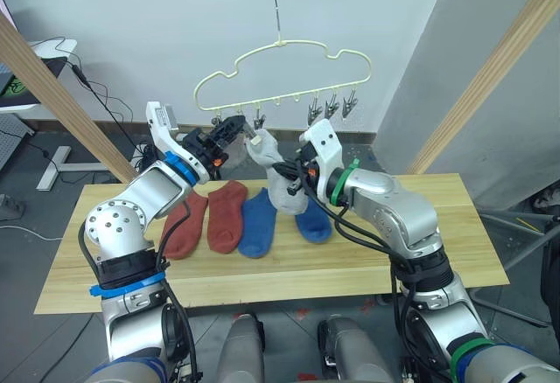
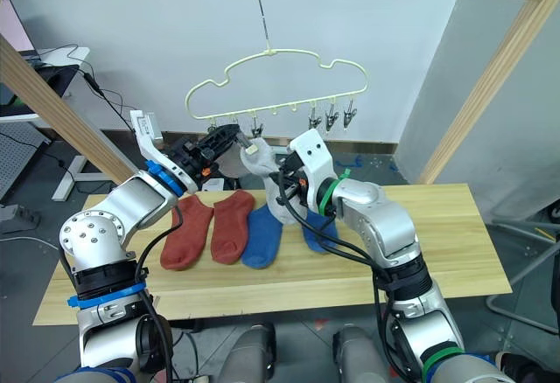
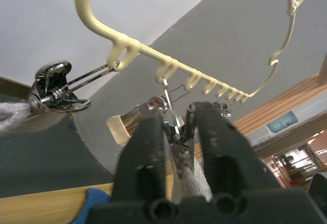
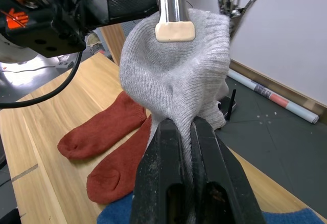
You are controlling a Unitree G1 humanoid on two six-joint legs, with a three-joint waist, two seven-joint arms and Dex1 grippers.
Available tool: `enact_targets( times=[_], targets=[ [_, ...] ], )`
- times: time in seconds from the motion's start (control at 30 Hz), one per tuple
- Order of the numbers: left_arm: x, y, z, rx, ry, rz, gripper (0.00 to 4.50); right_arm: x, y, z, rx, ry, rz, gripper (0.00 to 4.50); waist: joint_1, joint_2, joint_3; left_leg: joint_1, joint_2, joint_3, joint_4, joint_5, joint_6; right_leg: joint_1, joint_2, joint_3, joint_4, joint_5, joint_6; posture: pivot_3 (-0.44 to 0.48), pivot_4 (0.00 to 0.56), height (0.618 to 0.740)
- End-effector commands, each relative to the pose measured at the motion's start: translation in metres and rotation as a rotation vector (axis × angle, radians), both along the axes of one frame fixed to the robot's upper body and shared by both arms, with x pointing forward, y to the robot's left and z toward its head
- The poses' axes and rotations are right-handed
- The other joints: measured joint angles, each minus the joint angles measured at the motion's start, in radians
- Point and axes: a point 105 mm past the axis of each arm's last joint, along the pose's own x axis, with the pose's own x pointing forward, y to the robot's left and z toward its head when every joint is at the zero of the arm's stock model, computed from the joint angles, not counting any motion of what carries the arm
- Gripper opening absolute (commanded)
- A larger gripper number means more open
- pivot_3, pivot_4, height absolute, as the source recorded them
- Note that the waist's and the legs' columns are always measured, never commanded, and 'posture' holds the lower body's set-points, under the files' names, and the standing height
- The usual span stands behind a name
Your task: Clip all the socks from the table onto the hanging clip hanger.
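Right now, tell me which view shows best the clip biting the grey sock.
The right wrist view: the clip sits on the grey sock top edge. The left wrist view shows the clip's handles between the left gripper's fingers; the eye views show it small.

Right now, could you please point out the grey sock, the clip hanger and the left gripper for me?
grey sock (image 4: 173, 75), right wrist view, middle of the knit body under the clip.
clip hanger (image 1: 280, 46), left eye view, top of the yellow wire outline.
left gripper (image 3: 176, 132), left wrist view, midway between its fingertips, at a clip.

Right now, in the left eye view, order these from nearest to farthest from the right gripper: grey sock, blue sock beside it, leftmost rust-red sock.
1. Grey sock: held in the right gripper.
2. Blue sock: on the table, just below.
3. Leftmost rust-red sock: farthest left.
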Motion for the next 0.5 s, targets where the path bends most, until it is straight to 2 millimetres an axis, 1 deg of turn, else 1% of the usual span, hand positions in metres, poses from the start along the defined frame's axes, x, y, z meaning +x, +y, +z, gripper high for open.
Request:
enact_targets(
  times=[0.03,0.1,0.17,0.23,0.27,0.4,0.43,0.47,0.5],
  targets=[
    [-0.005,0.005,0.012,0.033,-0.062,0.008,2.53,-0.009,0.01,0.005,0.041,-0.022,0.042,0.0,0.0,0.0,0.0,0.0,0.0,0.0,0.0,0.0,0.0,0.0,0.0,0.0,0.0,0.0,0.0,0.033,0.218,0.74],
    [-0.006,0.009,0.014,0.046,-0.07,0.009,3.12,-0.013,0.016,0.002,0.054,-0.009,0.064,0.0,0.0,0.0,0.0,0.0,0.0,0.0,-0.001,0.0,0.0,0.0,0.0,0.0,0.0,0.0,0.0,0.033,0.218,0.74],
    [-0.009,0.013,0.015,0.097,-0.084,0.015,3.74,-0.02,0.023,0.003,0.081,0.003,0.102,0.0,0.0,0.0,0.0,0.0,0.0,0.0,-0.001,0.0,0.0,-0.001,0.0,0.0,0.0,0.0,0.0,0.033,0.218,0.74],
    [-0.012,0.015,0.013,0.145,-0.088,0.013,4.35,-0.025,0.03,0.006,0.109,0.021,0.138,0.56,-0.002,0.0,0.0,0.0,0.0,0.001,-0.001,0.0,0.0,-0.001,0.0,0.001,0.0,0.0,0.0,0.045,0.22,0.74],
    [-0.014,0.016,0.012,0.164,-0.091,0.01,4.5,-0.027,0.032,0.006,0.114,0.026,0.148,0.78,-0.001,0.0,0.0,0.0,0.0,0.001,-0.001,0.0,0.0,-0.002,0.0,0.001,0.0,0.0,0.0,0.045,0.22,0.74],
    [-0.017,0.02,0.01,0.27,-0.122,0.049,4.5,-0.027,0.032,0.001,0.107,0.035,0.148,2.24,-0.001,0.0,0.0,-0.001,0.0,0.001,-0.002,0.0,0.0,-0.002,0.0,0.001,0.0,0.0,0.0,0.045,0.22,0.74],
    [-0.018,0.021,0.011,0.271,-0.129,0.062,4.5,-0.026,0.029,-0.003,0.094,0.039,0.143,2.59,0.001,0.0,0.0,-0.001,0.0,0.001,-0.002,0.0,0.0,-0.002,0.0,0.001,0.0,0.0,0.0,0.045,0.22,0.74],
    [-0.019,0.021,0.012,0.266,-0.133,0.071,4.5,-0.026,0.027,-0.007,0.082,0.042,0.139,3.06,0.003,0.0,0.0,-0.001,0.0,0.001,-0.002,0.0,0.0,-0.002,0.0,0.001,0.0,0.0,0.0,0.051,0.219,0.74],
    [-0.02,0.021,0.013,0.274,-0.143,0.078,4.5,-0.026,0.023,-0.012,0.071,0.05,0.132,3.25,0.005,0.0,0.0,-0.001,0.0,0.001,-0.002,0.0,0.0,-0.002,0.0,0.0,0.0,0.0,0.0,0.051,0.219,0.74]
  ],
)
